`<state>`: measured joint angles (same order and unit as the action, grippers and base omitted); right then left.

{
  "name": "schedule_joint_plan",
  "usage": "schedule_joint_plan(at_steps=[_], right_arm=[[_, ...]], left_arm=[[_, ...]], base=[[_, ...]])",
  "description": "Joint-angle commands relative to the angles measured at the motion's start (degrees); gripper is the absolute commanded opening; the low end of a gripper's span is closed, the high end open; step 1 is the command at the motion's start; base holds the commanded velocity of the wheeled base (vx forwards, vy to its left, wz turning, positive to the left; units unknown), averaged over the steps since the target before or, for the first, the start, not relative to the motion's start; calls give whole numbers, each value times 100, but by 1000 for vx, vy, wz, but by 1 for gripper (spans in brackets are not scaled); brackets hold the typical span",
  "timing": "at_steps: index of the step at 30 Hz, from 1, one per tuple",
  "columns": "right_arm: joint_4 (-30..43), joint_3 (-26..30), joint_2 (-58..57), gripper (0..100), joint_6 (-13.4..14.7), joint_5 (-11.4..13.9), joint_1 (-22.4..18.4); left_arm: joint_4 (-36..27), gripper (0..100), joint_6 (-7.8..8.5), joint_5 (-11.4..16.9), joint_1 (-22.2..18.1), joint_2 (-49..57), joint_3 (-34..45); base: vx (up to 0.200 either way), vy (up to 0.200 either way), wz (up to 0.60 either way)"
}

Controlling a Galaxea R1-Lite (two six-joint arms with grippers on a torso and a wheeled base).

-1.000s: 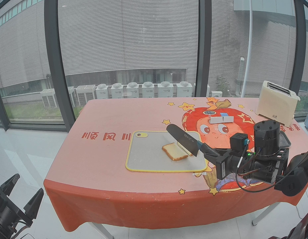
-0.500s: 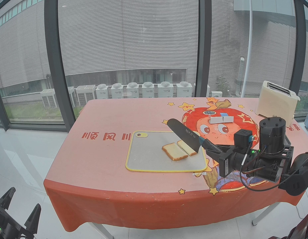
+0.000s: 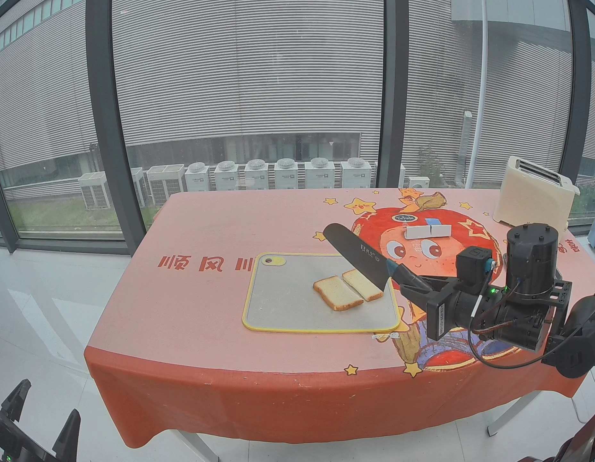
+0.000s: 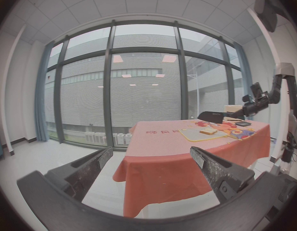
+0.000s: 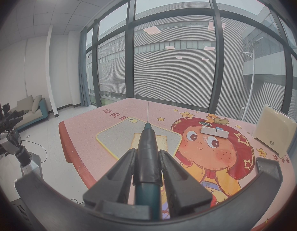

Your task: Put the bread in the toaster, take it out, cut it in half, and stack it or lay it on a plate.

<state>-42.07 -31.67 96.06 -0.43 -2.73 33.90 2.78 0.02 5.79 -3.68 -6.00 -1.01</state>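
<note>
Two halves of toasted bread, the left half (image 3: 337, 292) and the right half (image 3: 363, 285), lie side by side on the grey, yellow-rimmed cutting board (image 3: 284, 303). My right gripper (image 3: 421, 293) is shut on the handle of a black knife (image 3: 358, 255), whose blade hangs tilted in the air above the board's right edge. From the right wrist, the gripper (image 5: 148, 154) clamps the knife handle (image 5: 148, 138), with the bread (image 5: 156, 141) beyond the blade. The cream toaster (image 3: 535, 198) stands at the table's far right. My left gripper (image 4: 151, 154) is open, low beside the table's left corner.
A small white and blue block (image 3: 428, 229) lies on the cartoon print behind the board. A dark flat object (image 3: 555, 269) is partly hidden behind my right arm. The orange tablecloth (image 3: 195, 303) left of the board is bare. Windows stand behind the table.
The knife has lifted and drawn back to the right, off the bread, uncovering the right half. My left gripper has sunk lower at the head view's bottom left.
</note>
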Motion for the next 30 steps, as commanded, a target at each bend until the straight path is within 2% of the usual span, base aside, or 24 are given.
schedule_joint_plan(at_steps=[1, 2, 4, 5, 6, 9, 10, 12, 16, 21, 25, 26, 30], right_arm=[[-3, -6, -26, 0, -1, 1, -6], [-3, 3, -26, 0, -1, 1, -6], [-3, 12, -26, 0, -1, 1, 2], [-3, 12, -26, 0, -1, 1, 2], [-3, 12, -26, 0, -1, 1, 2], [-3, 12, -35, 0, -1, 1, 2], [-3, 12, -35, 0, -1, 1, 2], [-3, 12, -44, 0, -1, 1, 2], [-3, 21, -44, 0, -1, -8, 2], [-38, 12, -70, 0, -1, 1, -6], [-38, 21, -96, 0, -1, -8, 2], [-38, 21, -88, 0, -1, -8, 11], [-38, 21, -140, 0, -1, -8, 2]], left_arm=[[21, 100, -143, -315, -1, 2, 101], [21, 100, -108, -263, -1, 2, 101], [21, 100, -46, 89, 8, 2, 101], [21, 100, 42, 256, 8, 2, 101], [12, 100, 85, 335, 8, 2, 101], [-14, 100, 156, 388, 104, 37, 101], [-67, 100, 165, 432, 315, 116, 75], [-41, 100, 173, 440, 474, 213, 84], [-32, 100, 147, 440, 377, 283, 84], [12, 100, 94, -78, 386, 319, 101], [3, 100, 85, -96, 386, 319, 101], [-23, 100, 182, -166, 377, 319, 101], [-313, 100, 121, -526, 377, 319, 101]], base=[[0, 0, 0], [0, 0, 0], [0, 0, 0], [0, 0, 0], [0, 0, 0], [0, 0, 0], [0, 0, 0], [0, 0, 0], [0, 0, 0], [0, 0, 0], [0, 0, 0], [0, 0, 0], [0, 0, 0]])
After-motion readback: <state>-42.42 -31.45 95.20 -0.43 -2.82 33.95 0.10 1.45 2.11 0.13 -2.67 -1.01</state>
